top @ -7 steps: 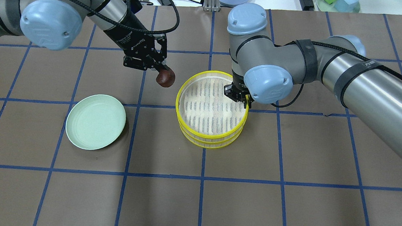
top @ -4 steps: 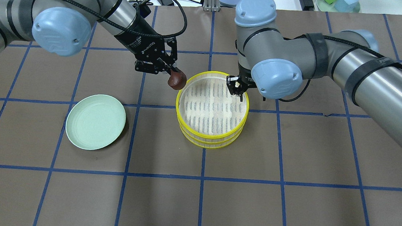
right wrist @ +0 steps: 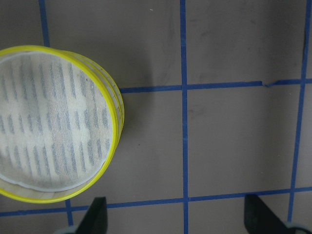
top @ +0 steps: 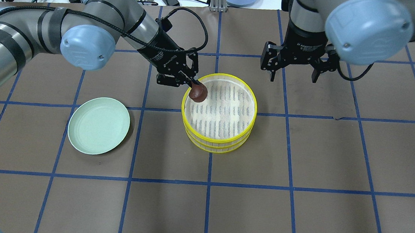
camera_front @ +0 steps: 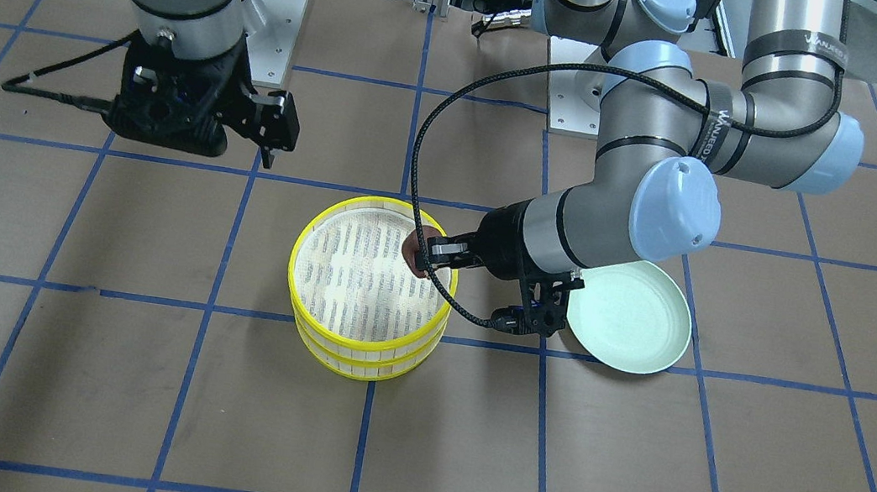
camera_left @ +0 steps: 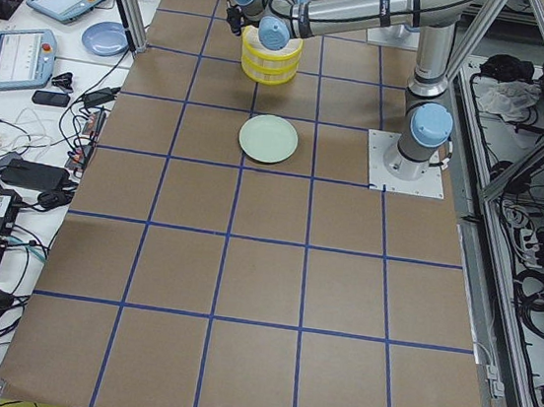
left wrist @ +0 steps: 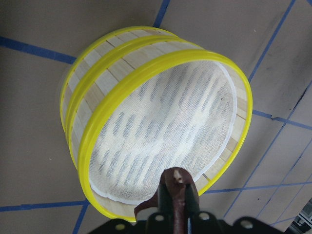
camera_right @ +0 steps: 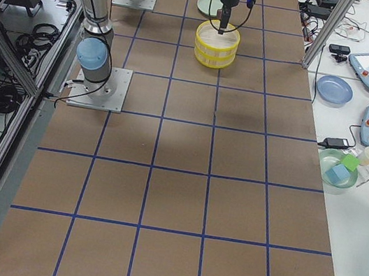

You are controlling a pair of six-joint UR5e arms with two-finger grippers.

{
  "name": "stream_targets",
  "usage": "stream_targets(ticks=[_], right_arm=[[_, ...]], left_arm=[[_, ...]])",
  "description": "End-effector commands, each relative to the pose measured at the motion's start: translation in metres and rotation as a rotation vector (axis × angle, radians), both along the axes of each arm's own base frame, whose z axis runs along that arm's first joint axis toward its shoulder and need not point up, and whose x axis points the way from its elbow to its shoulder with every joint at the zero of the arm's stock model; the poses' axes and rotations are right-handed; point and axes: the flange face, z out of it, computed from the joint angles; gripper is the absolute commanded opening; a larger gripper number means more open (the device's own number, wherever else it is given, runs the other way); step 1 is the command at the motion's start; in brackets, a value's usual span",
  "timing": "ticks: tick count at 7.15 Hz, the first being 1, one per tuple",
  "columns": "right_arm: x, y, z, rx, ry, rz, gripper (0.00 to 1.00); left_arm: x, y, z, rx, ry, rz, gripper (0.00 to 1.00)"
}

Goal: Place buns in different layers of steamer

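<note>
The steamer (top: 215,146) stands as two stacked yellow-rimmed tiers at mid-table, and the top tier's white liner is bare. It also shows in the front view (camera_front: 360,357), the left wrist view (left wrist: 97,63) and the right wrist view (right wrist: 113,105). My left gripper (top: 196,88) is shut on the dark reddish-brown bun (top: 198,93) and holds it just over the top tier's left rim. The bun also shows in the front view (camera_front: 411,249) and the left wrist view (left wrist: 175,192). My right gripper (top: 293,76) is open and empty, raised behind the steamer to its right. The cream-white bun is hidden.
An empty pale green plate (top: 98,125) lies on the table left of the steamer, under my left forearm in the front view (camera_front: 633,316). Cables, a blue plate and other items lie beyond the table's far edge.
My left gripper has carried the brown bun rightward, from beside the steamer to over its left rim. My right gripper has left the steamer's right rim and moved up and back to the right.
</note>
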Motion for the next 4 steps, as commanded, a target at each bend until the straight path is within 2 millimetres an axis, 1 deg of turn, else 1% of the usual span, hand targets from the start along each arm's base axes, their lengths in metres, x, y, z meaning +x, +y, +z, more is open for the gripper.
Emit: stream_targets(ticks=[1,2,3,4], right_arm=[[-0.017,0.012,0.039,0.004,-0.017,-0.032,1.0],[-0.03,0.008,0.046,-0.004,-0.069,-0.055,1.0],[-0.03,0.007,0.049,-0.019,-0.066,-0.028,1.0],[-0.029,0.0,0.052,-0.087,-0.07,-0.021,1.0]], left_arm=[[-0.004,-0.012,-0.026,-0.002,0.004,0.005,0.08],[-0.006,-0.012,-0.029,0.011,-0.005,0.014,0.8],[-0.006,-0.011,-0.024,0.029,-0.013,0.053,1.0],[-0.008,-0.01,-0.022,0.027,-0.016,0.051,1.0]])
